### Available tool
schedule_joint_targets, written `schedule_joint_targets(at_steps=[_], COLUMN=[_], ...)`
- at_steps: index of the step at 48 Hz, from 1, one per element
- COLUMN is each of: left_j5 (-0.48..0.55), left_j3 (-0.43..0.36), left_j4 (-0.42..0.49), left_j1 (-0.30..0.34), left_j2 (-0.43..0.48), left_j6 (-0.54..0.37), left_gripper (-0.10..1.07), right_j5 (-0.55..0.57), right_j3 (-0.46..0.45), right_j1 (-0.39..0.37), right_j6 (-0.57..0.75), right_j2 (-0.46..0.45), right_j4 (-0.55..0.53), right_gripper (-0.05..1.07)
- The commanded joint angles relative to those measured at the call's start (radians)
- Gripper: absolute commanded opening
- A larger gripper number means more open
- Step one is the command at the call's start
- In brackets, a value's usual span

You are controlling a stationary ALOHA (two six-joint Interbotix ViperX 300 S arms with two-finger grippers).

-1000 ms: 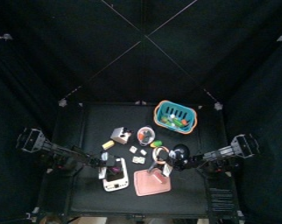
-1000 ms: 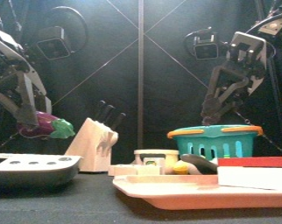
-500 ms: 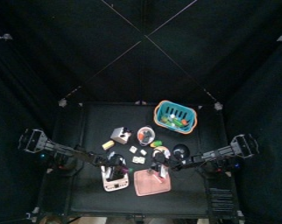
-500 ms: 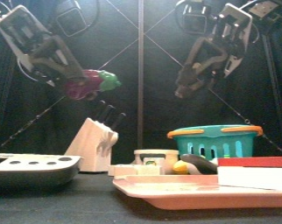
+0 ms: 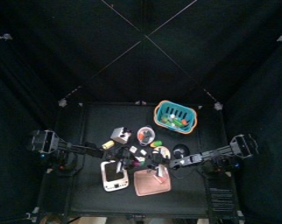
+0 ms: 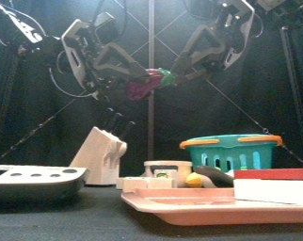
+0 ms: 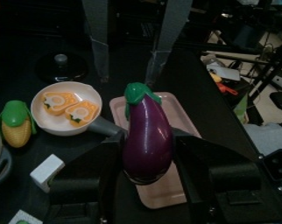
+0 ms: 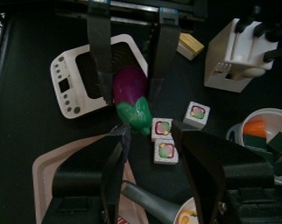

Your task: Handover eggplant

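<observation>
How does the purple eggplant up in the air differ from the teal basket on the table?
The eggplant is purple with a green cap; the basket is teal. The eggplant hangs high above the table, held in the left gripper's fingers; the basket stands on the table. The eggplant is a smooth solid shape; the basket is open-topped with slotted walls.

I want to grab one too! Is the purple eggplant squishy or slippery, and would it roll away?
The eggplant looks smooth and shiny, so probably a bit slippery. It keeps its shape sticking out of the left gripper, so likely stiff, not floppy. Being round and long, it would probably roll on a table.
</observation>
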Motion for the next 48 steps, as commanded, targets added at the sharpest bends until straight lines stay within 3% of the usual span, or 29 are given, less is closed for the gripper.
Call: schedule_joint_targets(at_steps=[1, 21, 48], left_j5=[-0.012, -0.018, -0.02], left_j3=[-0.057, -0.114, -0.117], left_j4=[0.0, -0.018, -0.015], left_j1=[0.006, 0.023, 0.02], left_j2=[0.021, 0.061, 0.077], left_j6=[0.005, 0.006, 0.006], left_gripper=[0.62, 0.62, 0.62], right_j5=[-0.002, -0.044, -0.043], right_j3=[-0.023, -0.005, 0.003], right_j1=[-0.008, -0.015, -0.026], right_j6=[0.0, 0.0, -0.002], right_j2=[-0.006, 0.009, 0.009], right_j4=[-0.008, 0.002, -0.021], right_gripper=[0.8, 0.88, 0.85])
